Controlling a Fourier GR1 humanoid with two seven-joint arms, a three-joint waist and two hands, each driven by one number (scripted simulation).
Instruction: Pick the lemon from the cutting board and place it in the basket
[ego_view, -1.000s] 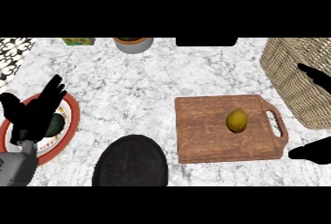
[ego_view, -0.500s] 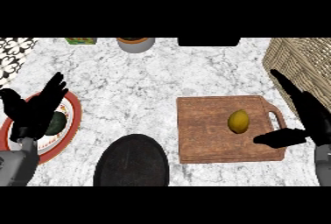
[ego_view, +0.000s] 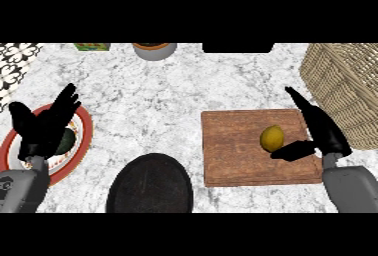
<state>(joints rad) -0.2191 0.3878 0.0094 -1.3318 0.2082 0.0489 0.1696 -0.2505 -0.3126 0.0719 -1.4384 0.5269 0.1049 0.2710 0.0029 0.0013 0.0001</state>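
In the head view, the small yellow oval lemon (ego_view: 272, 137) lies on the brown wooden cutting board (ego_view: 236, 160), long axis running near to far. The black right hand (ego_view: 317, 132) is just right of it, fingers straight, thumb reaching to the near side of the fruit. The woven wicker basket (ego_view: 347, 90) stands at far right; the left hand (ego_view: 44, 127) rests spread, well apart at left.

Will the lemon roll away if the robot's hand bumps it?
Probably a little: the lemon is rounded and lies loose on the flat cutting board. Its oval shape would likely make it wobble sideways rather than roll straight. The right hand sits open right beside it.
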